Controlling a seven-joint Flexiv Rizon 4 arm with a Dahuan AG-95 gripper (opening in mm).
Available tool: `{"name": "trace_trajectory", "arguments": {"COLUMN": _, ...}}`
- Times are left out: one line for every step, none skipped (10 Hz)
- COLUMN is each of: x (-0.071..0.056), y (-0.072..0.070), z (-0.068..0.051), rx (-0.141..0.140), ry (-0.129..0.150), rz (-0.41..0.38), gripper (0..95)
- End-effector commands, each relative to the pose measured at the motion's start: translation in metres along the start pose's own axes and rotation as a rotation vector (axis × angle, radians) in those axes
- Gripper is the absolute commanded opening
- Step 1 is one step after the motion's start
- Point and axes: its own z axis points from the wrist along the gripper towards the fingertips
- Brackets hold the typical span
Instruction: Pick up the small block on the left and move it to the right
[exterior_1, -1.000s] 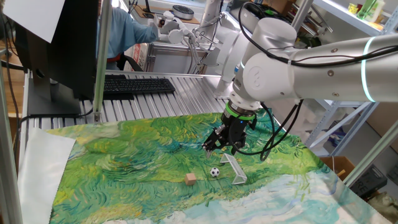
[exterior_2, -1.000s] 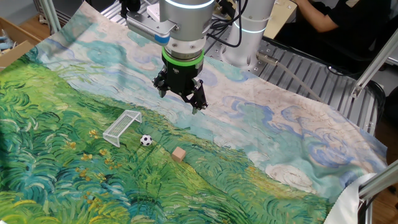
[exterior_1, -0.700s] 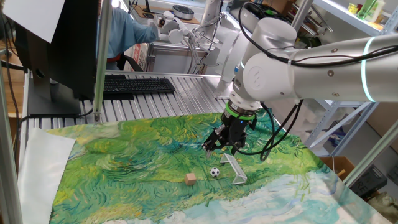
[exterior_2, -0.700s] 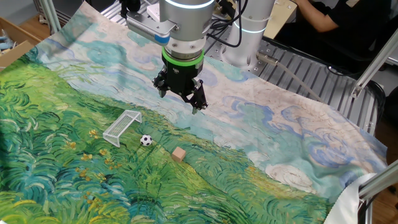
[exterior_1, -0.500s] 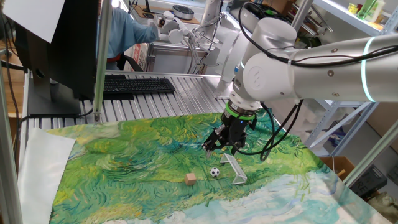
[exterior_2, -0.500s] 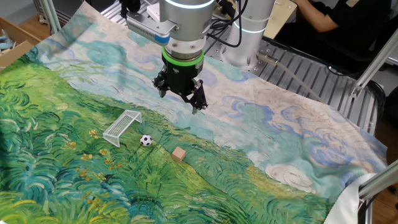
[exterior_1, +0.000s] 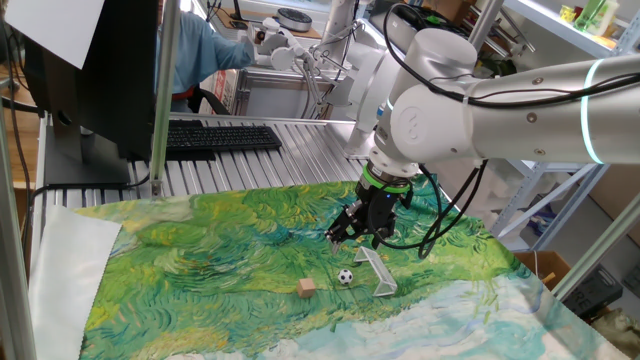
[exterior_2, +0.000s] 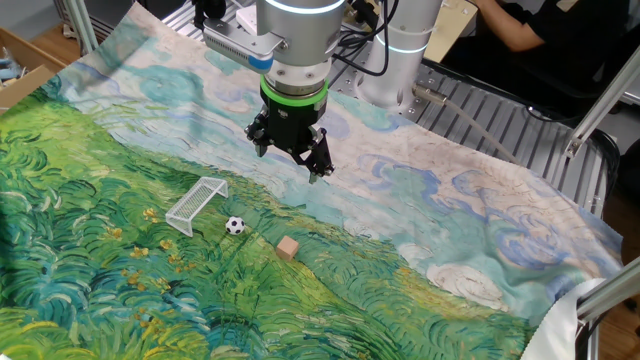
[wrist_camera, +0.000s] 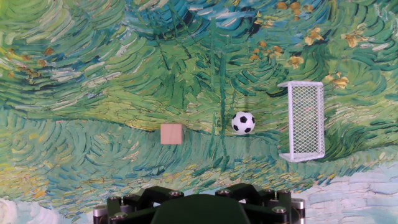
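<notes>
Hand view looked straight down on the small block (wrist_camera: 171, 134), which lay on the painted cloth of the worktop (wrist_camera: 74, 74) beside the ball (wrist_camera: 243, 122), apart from it, with the goal (wrist_camera: 302, 121) beyond. The housing showed there, and the spread fingers. Both fixed views showed the tool (exterior_2: 291, 159) hanging above the cloth, well apart from the block (exterior_2: 288, 248) nearer the worktop's front edge, seemingly spread and holding nothing, probably to approach from above.
</notes>
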Motion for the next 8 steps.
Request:
{"name": "trace_trajectory", "arguments": {"x": 0.0001, "y": -0.0001, "z": 0.0000, "rx": -0.001, "ry": -0.017, "rz": 0.182, "gripper": 0.0}}
{"name": "trace_trajectory", "arguments": {"x": 0.0001, "y": -0.0001, "z": 0.0000, "rx": -0.005, "ry": -0.017, "rz": 0.187, "gripper": 0.0}}
{"name": "trace_trajectory", "arguments": {"x": 0.0001, "y": -0.0001, "z": 0.0000, "rx": -0.006, "ry": -0.017, "rz": 0.187, "gripper": 0.0}}
{"name": "trace_trajectory", "arguments": {"x": 0.0001, "y": -0.0001, "z": 0.0000, "rx": -0.006, "ry": -0.016, "rz": 0.190, "gripper": 0.0}}
{"name": "trace_trajectory", "arguments": {"x": 0.0001, "y": -0.0001, "z": 0.0000, "rx": -0.006, "ry": -0.016, "rz": 0.201, "gripper": 0.0}}
{"name": "trace_trajectory", "arguments": {"x": 0.0001, "y": -0.0001, "z": 0.0000, "rx": -0.006, "ry": -0.016, "rz": 0.209, "gripper": 0.0}}
{"name": "trace_trajectory", "arguments": {"x": 0.0001, "y": -0.0001, "z": 0.0000, "rx": -0.006, "ry": -0.016, "rz": 0.208, "gripper": 0.0}}
{"name": "trace_trajectory", "arguments": {"x": 0.0001, "y": -0.0001, "z": 0.0000, "rx": -0.006, "ry": -0.016, "rz": 0.208, "gripper": 0.0}}
